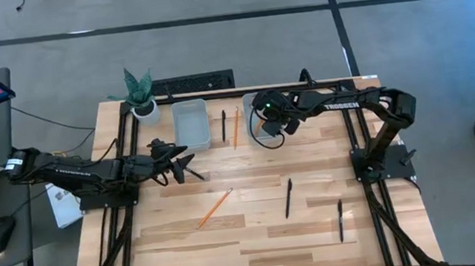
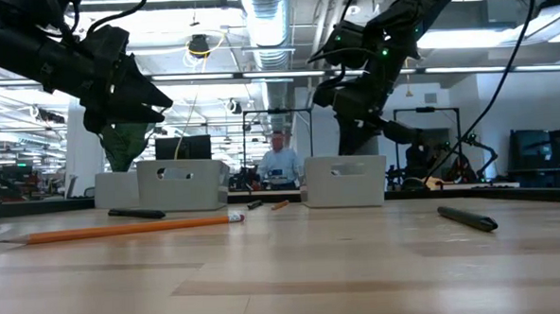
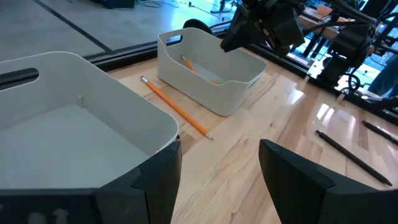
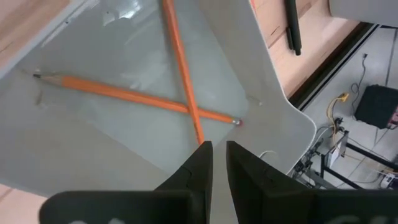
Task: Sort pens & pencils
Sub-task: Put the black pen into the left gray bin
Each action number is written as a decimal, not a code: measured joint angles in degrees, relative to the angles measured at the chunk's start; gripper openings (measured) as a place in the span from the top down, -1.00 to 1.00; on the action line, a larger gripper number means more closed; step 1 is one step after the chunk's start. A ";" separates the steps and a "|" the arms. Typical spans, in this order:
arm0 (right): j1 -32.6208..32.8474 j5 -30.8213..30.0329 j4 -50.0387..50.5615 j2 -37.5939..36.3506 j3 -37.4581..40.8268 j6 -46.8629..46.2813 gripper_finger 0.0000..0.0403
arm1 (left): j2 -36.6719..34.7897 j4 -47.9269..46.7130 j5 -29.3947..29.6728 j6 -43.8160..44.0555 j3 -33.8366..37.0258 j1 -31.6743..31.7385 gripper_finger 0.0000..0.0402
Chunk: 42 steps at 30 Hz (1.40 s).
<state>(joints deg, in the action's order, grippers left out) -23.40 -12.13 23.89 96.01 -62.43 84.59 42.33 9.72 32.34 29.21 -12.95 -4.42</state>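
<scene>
Two pale bins stand at the table's far side: the left bin [image 1: 190, 124] and the right bin [image 1: 252, 107]. My right gripper [image 4: 219, 144] hangs over the right bin, pointing steeply down, open by a narrow gap with nothing in it. Two orange pencils [image 4: 124, 93] lie crossed on that bin's floor. Between the bins a pen [image 1: 224, 125] and a pencil [image 1: 236, 127] lie on the wood. Another pencil [image 1: 215, 207] and two pens [image 1: 288, 196] [image 1: 340, 219] lie nearer the front. My left gripper [image 1: 194, 167] waits open near the left bin. My right gripper: the end of the upper pencil [image 4: 198, 127] runs up to one fingertip [image 4: 204, 152] and vanishes behind it. Whether they touch, I cannot tell. The pencil lies across the other pencil on the bin's floor.
A potted plant [image 1: 139, 94] stands at the far left corner and a keyboard [image 1: 193, 83] lies behind the bins. Dark frame rails [image 1: 356, 139] run along both sides of the table. A person [image 2: 280, 162] sits in the room beyond.
</scene>
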 joint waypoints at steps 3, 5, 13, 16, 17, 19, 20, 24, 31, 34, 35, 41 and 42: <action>0.00 -0.57 -0.66 -0.01 0.00 -0.12 0.66 | 0.00 0.00 0.00 0.02 0.00 0.01 -0.03; 0.00 -1.63 -1.52 -0.02 0.00 -1.10 0.66 | 0.00 0.00 0.00 0.07 0.00 0.01 -0.03; 0.73 -2.57 -4.68 -3.98 -1.41 -19.53 0.66 | 0.00 -0.13 0.00 0.11 0.00 0.01 -0.03; 1.02 -2.74 -4.94 -6.32 -2.11 -29.79 0.66 | 0.00 -0.17 -0.01 0.01 -0.01 0.01 -0.03; 1.20 -2.77 -4.78 -7.03 -2.18 -34.01 0.66 | 0.00 -0.17 -0.02 0.00 -0.01 0.00 -0.03; 1.58 -2.78 -4.70 -8.22 -2.45 -41.93 0.66 | 0.00 -0.16 -0.02 0.00 0.00 -0.01 -0.03; 1.77 -2.77 -4.49 -9.02 -2.45 -45.36 0.66 | 0.00 -0.17 -0.03 0.02 0.00 0.01 -0.03; 3.09 -2.73 -4.21 -11.74 -2.60 -57.24 0.66 | 0.00 -0.12 -0.24 0.02 0.00 0.01 -0.03; 6.21 -2.08 -0.17 -15.87 -2.60 -79.36 0.66 | 0.01 0.00 -0.50 0.07 0.00 -0.01 -0.03; 7.61 0.29 4.90 -17.53 -2.60 -88.49 0.66 | 0.01 0.04 -1.78 0.09 0.00 0.01 -0.03; 8.11 1.21 6.74 -17.97 -2.60 -90.97 0.66 | 0.00 0.03 -2.28 0.10 -0.01 0.00 -0.03; 11.79 5.81 16.55 -18.60 -2.58 -104.18 0.66 | 0.01 0.04 -3.61 0.11 -0.01 -0.01 -0.03; 12.51 6.30 17.68 -18.51 -2.58 -105.84 0.66 | 0.00 0.04 -3.61 0.11 -0.01 -0.01 -0.03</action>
<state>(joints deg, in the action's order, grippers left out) -10.89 -5.83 41.58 77.49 -65.01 -21.25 42.33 9.76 28.73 29.32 -12.96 -4.43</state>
